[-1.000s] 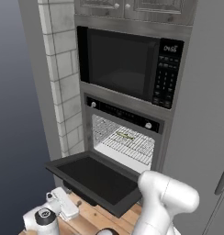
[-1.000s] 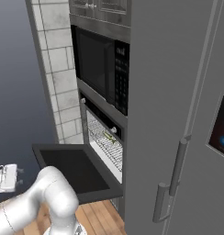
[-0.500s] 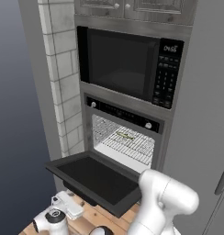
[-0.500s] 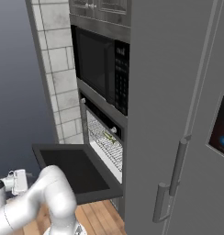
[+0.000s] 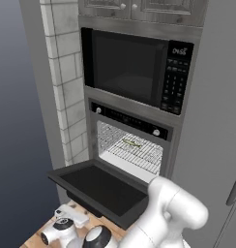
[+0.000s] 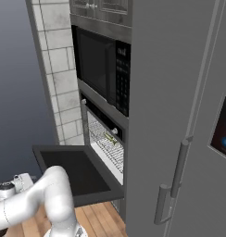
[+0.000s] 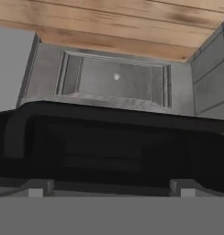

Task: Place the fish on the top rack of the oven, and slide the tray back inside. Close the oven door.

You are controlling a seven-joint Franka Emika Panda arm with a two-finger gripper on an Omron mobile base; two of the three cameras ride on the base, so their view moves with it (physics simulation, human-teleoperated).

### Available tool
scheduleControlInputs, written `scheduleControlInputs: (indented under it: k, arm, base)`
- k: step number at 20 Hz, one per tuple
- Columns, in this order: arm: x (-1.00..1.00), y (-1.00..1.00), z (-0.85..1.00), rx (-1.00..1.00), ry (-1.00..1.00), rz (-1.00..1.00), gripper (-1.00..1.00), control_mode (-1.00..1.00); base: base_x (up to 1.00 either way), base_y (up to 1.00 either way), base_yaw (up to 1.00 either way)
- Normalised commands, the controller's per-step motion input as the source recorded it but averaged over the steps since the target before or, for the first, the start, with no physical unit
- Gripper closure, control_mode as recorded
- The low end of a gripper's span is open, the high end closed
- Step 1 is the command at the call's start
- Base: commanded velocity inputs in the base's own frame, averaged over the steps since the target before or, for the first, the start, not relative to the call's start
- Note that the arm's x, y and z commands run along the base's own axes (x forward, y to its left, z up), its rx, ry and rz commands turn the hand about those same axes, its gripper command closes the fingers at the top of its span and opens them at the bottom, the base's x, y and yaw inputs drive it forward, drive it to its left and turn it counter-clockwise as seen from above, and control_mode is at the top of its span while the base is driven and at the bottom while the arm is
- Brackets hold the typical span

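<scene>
The oven [image 5: 132,123] stands open, its black oven door [image 5: 98,186] folded down flat. On the top rack [image 5: 139,156], a silver wire tray inside the pale cavity, lies the small grey-green fish [image 5: 132,143], which also shows through the opening from the right base camera [image 6: 110,137]. My gripper [image 5: 75,211] hangs low, in front of and beneath the door's front edge [image 6: 22,180]. In the hand view its fingertips [image 7: 38,187] stand far apart with nothing between them, and the gripper [image 7: 111,190] faces the door's dark edge [image 7: 114,137].
A black microwave [image 5: 129,65] with a keypad sits above the oven. A tiled wall [image 5: 64,92] lies to the left and a grey fridge front [image 6: 189,115] with a handle to the right. Wooden floor [image 5: 47,227] lies below the door.
The hand has dropped lower and shifted a little towards the door's front edge. The jaws stayed wide; door, rack and fish have not moved.
</scene>
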Motion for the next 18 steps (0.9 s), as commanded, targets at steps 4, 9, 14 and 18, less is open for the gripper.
scheduleControlInputs:
  k: [4, 9, 14, 18]
  arm:
    - [0.28, 0.81, -1.0, -0.21, -0.19, 0.0, -1.0, -1.0]
    - [0.14, 0.69, -1.0, -0.24, -0.2, -0.02, -1.0, -1.0]
    - [-0.03, 0.39, -1.0, -0.28, -0.17, -0.09, -1.0, -1.0]
    - [-0.21, 0.13, -1.0, -0.23, -0.19, -0.17, -1.0, -1.0]
  base:
    - [0.0, 0.0, 0.0]
    - [0.0, 0.0, 0.0]
    - [0.0, 0.0, 0.0]
    - [0.0, 0.0, 0.0]
